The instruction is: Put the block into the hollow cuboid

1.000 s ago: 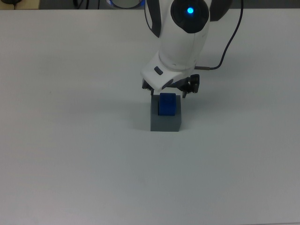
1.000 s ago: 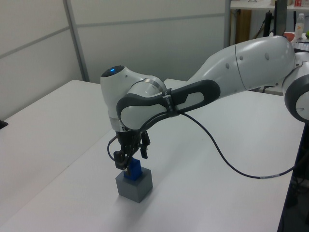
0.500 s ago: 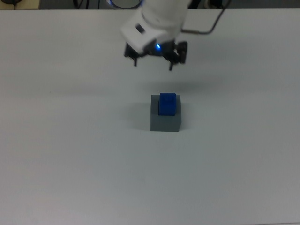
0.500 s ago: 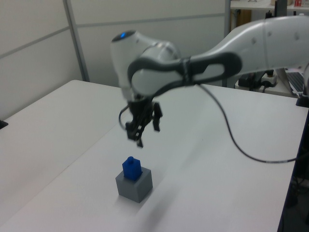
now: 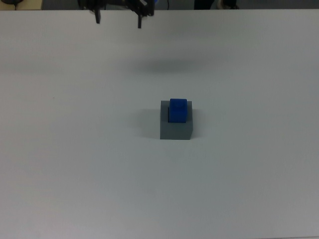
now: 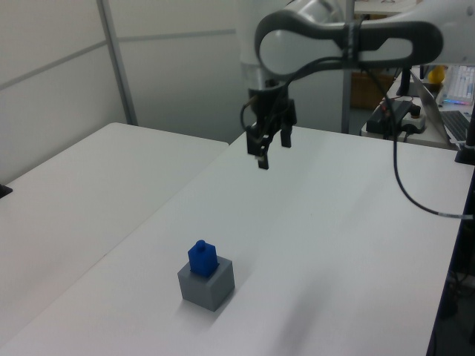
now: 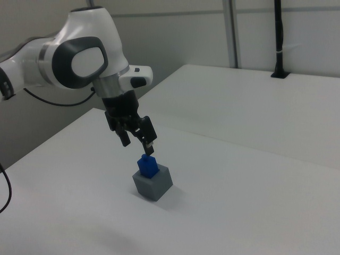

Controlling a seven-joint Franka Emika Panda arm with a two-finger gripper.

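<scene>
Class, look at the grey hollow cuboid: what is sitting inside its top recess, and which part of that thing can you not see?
The blue block sits in the recess of the hollow cuboid, its upper part sticking up above the rim. Its lower part is hidden by the cuboid's walls. The open gripper hangs well clear of both.

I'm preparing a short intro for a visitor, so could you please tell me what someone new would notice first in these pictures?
The bright blue block stands out at once: it sits in the top of the grey hollow cuboid, sticking up above the rim, near the middle of the white table. Next comes the white robot arm, its open black pincer raised well above the table, holding nothing.
</scene>
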